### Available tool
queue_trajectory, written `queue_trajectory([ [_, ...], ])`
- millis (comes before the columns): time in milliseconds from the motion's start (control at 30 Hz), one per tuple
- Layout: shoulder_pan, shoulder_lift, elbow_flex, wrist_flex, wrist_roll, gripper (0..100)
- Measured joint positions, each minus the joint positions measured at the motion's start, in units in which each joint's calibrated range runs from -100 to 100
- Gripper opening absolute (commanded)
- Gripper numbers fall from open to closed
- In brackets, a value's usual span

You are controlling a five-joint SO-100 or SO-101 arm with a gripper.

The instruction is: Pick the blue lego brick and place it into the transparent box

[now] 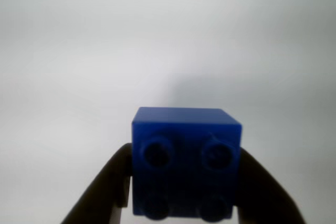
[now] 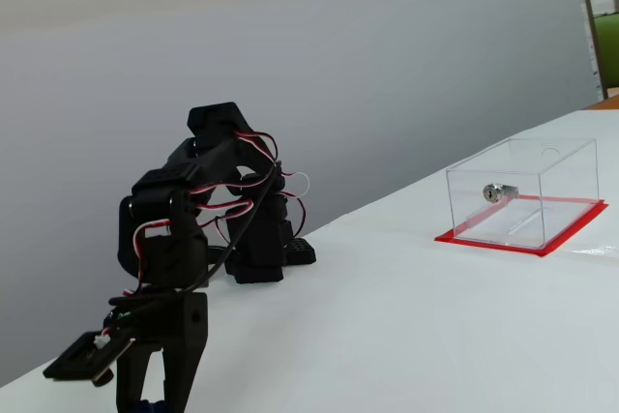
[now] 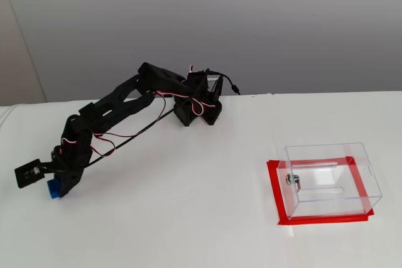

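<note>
The blue lego brick (image 1: 185,162) is gripped between the two dark fingers of the claw (image 1: 185,182), down at the white bench (image 3: 188,218). The transparent box (image 3: 328,180) is seen well apart on its red base, with nothing blue in it.

A white table (image 3: 207,218) fills the lower part of both fixed views, its far edge meeting a plain pale grey wall (image 3: 264,23). In a fixed view, shelving (image 2: 601,21) with green items shows past the wall's end at the top right corner. Light is soft and even, with faint shadows.
</note>
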Motion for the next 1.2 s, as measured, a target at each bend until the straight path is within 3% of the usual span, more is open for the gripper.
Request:
queue_trajectory([
  [1200,-12.9,-34.0,-0.1,16.8,0.6,13],
])
